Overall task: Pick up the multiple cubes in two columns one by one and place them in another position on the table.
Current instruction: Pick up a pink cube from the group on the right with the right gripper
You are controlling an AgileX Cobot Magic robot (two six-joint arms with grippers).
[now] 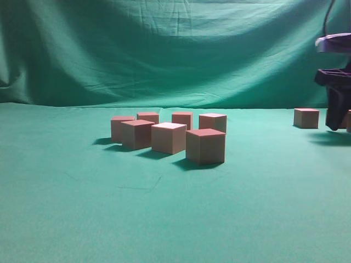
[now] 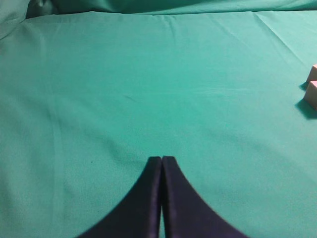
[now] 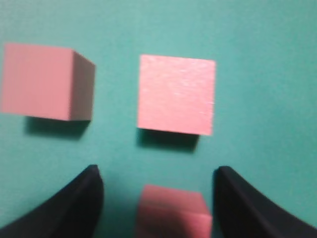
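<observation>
- So the main bunch of cubes [image 1: 169, 137] sits roughly mid-table [image 1: 66, 208], seven of them in two loose rows, some nearly touching, the front right one a bit apart from the rest.
- Way off to the right there's one lone cube [image 1: 306, 118] near the back edge, and a sliver of another one right at the frame edge, mostly hidden behind the right hand [image 1: 337, 112].
- The right hand comes down at the far right of the exterior view, dark and chunky, hanging low just beside that sliver.
- From the right wrist view: the right hand [image 3: 158, 198] has its fingers [image 3: 74, 203] spread wide, and there's a cube [image 3: 173, 210] sitting between them. Can't see either finger touching it, there's green cloth showing on both sides.
- Past that one there are two more cubes, one straight ahead [image 3: 177, 94] and one off to the left [image 3: 47, 82], with gaps between all three. Bit blurry overall.
- The left hand [image 2: 161, 161] is pressed together, tips meeting, nothing in it, over bare cloth.
- In the left wrist view two cube corners [image 2: 312, 87] poke in at the right edge, well away from that hand.
- Wrinkled green curtain [image 1: 164, 49] behind everything.
</observation>
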